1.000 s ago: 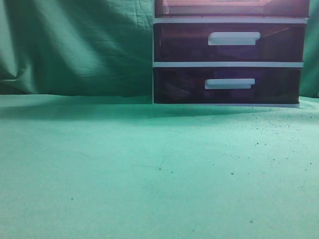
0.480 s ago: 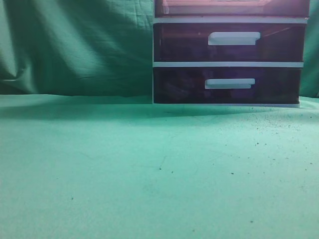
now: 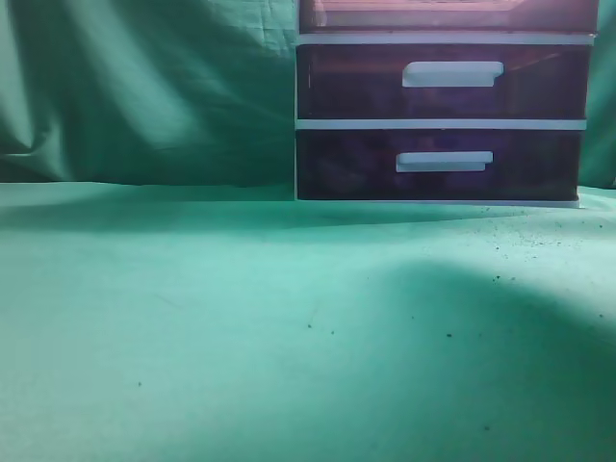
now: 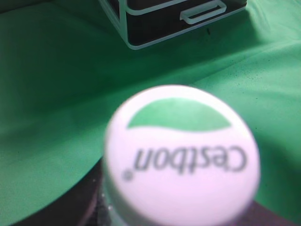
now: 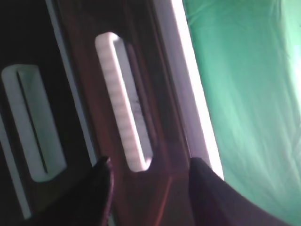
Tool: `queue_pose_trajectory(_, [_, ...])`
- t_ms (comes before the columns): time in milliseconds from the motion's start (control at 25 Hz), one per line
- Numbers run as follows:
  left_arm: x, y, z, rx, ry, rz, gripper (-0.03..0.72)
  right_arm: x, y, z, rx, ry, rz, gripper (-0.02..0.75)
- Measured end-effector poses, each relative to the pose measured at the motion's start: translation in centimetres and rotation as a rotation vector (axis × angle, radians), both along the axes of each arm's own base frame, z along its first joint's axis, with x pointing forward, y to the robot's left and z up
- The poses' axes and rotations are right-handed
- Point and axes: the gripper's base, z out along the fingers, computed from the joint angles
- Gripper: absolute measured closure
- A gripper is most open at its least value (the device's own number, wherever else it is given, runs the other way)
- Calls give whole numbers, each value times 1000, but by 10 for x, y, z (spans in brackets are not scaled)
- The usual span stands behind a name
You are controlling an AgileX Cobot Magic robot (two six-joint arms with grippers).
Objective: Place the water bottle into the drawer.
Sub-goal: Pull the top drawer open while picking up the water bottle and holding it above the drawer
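A broad shadow (image 3: 500, 337) now covers the bench's near right; right gripper (image 5: 148, 172), jaws apart, faces the drawer (image 5: 164, 94) handle (image 5: 124, 117); left gripper holds a bottle.

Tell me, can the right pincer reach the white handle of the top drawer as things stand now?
Probably yes. In the right wrist view the right pincer is open, its fingers on either side of the near end of the white handle on the drawer front, with nothing between them.
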Motion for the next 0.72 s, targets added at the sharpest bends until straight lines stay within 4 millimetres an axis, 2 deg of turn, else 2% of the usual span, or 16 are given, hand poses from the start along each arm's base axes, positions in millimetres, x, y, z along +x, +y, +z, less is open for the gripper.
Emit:
queue_pose_trajectory(240, [1,1,1,20,-21,2,397,39,8,-18,-19,4,24,407])
queue_pose_trajectory(480, [3,3,1,57,-46,7,397,62,14,-35,-41,-3,53,407])
queue_pose_trajectory(520, [3,4,1,65,-52,8,397,64,14,-34,-37,-16,57,463])
queue_pose_trajectory(720, [4,5,1,88,-64,11,397,68,17,-32,-50,-55,76,629])
